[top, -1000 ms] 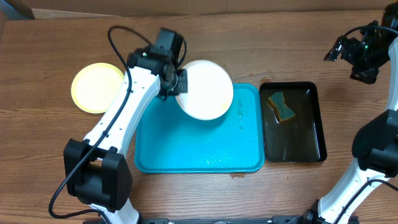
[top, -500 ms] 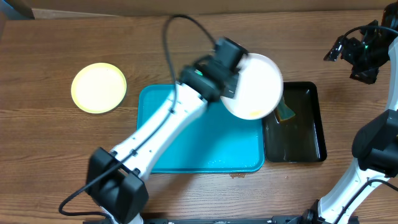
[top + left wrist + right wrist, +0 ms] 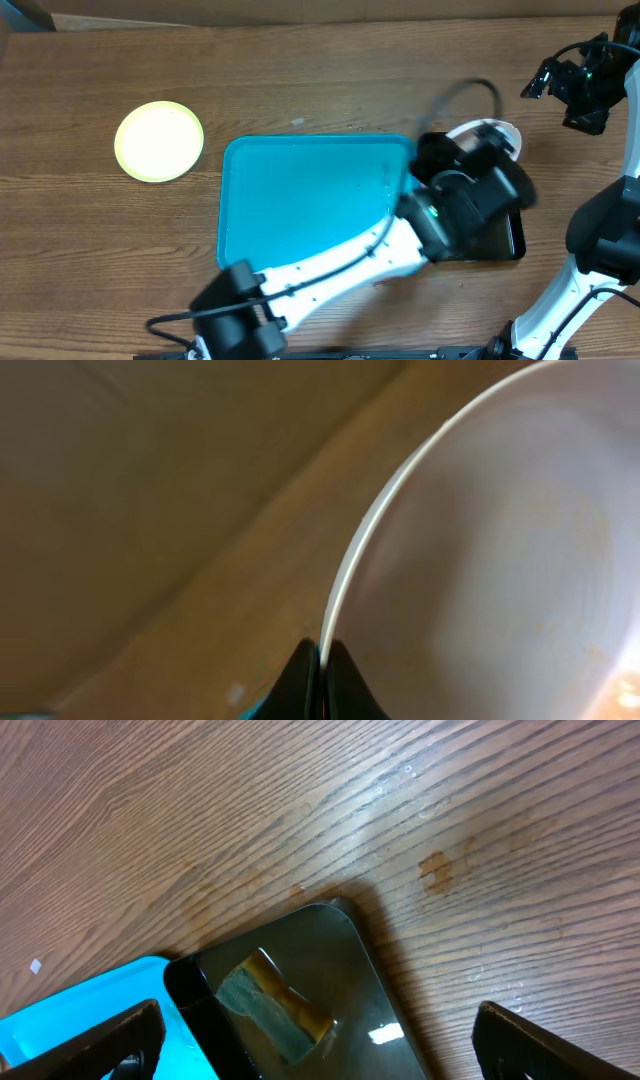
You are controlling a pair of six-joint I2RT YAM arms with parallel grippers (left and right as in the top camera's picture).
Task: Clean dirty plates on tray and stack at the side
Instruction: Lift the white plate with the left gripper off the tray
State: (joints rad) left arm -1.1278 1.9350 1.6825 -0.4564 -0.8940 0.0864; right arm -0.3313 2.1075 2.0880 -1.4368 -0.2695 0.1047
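My left gripper [image 3: 323, 660] is shut on the rim of a white plate [image 3: 500, 560]. In the overhead view the left gripper [image 3: 460, 152] holds this plate [image 3: 492, 128] tilted over the back of the black tray, and the arm hides most of the plate. The turquoise tray [image 3: 300, 200] lies in the middle with no plates on it, only wet spots. A pale yellow-green plate [image 3: 158, 140] lies on the table to the tray's left. No other white plate shows. My right gripper [image 3: 580, 90] is open and empty [image 3: 320, 1055], raised at the far right.
The black tray [image 3: 516, 235] with water stands right of the turquoise tray. Its sponge [image 3: 275, 1005] shows in the right wrist view, as does the black tray's rim [image 3: 345, 910]. The left arm stretches diagonally over the turquoise tray's right front corner.
My left arm has swung the white plate to the right, from over the turquoise tray's back edge to over the black tray. The right arm has not moved.
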